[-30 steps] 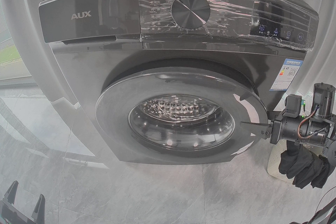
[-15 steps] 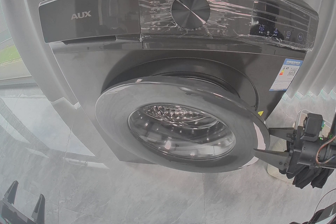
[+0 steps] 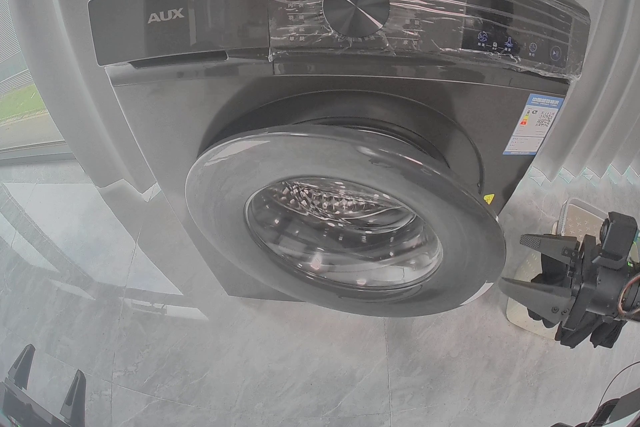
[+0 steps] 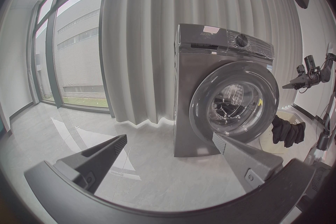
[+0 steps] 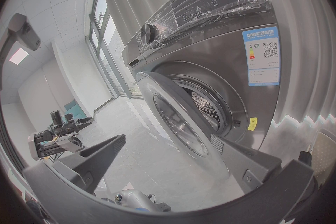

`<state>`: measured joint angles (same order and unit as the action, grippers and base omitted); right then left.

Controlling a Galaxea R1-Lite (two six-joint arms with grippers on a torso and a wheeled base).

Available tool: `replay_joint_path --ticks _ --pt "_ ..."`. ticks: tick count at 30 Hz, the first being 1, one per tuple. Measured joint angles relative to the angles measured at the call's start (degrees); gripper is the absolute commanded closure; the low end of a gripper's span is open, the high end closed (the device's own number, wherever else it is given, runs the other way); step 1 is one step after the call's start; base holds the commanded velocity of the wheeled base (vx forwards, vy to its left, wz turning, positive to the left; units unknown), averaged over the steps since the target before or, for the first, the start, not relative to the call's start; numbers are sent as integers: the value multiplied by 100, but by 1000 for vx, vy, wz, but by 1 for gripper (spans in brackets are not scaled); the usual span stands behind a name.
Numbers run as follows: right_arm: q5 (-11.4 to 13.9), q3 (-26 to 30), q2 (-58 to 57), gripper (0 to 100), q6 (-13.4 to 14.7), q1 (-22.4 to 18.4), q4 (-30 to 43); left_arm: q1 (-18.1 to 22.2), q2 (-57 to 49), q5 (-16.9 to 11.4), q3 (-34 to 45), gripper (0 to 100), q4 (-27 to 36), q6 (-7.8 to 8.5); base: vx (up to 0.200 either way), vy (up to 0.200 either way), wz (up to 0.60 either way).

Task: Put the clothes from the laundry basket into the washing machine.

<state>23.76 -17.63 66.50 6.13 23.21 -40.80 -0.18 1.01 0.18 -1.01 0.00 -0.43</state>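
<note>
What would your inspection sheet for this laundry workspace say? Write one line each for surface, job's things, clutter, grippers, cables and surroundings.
Surface: grey tiled floor, glossy.
Job's things: washer with its door partly open; basket on the floor to its right, dark clothes hanging over the rim.
Clutter: nothing seen.
Grippers: right gripper open at the door's free edge, contact unclear; left gripper open, low, off to the washer's left.
Cables: thin wire at the right wrist.
Surroundings: curtain behind the washer, window to the left.
</note>
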Motion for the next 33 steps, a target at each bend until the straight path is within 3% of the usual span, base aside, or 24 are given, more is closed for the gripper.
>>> replay_joint_path --ticks 15,28,33 --pt "2 -1029 1310 0 5 -453 -28 0 0 -9 0 0 0 18 0 0 0" --pt "65 -599 1224 0 13 -12 -9 0 0 -7 0 0 0 16 0 0 0" --pt "73 -580 939 0 358 -12 -26 0 0 -7 0 0 0 16 0 0 0"
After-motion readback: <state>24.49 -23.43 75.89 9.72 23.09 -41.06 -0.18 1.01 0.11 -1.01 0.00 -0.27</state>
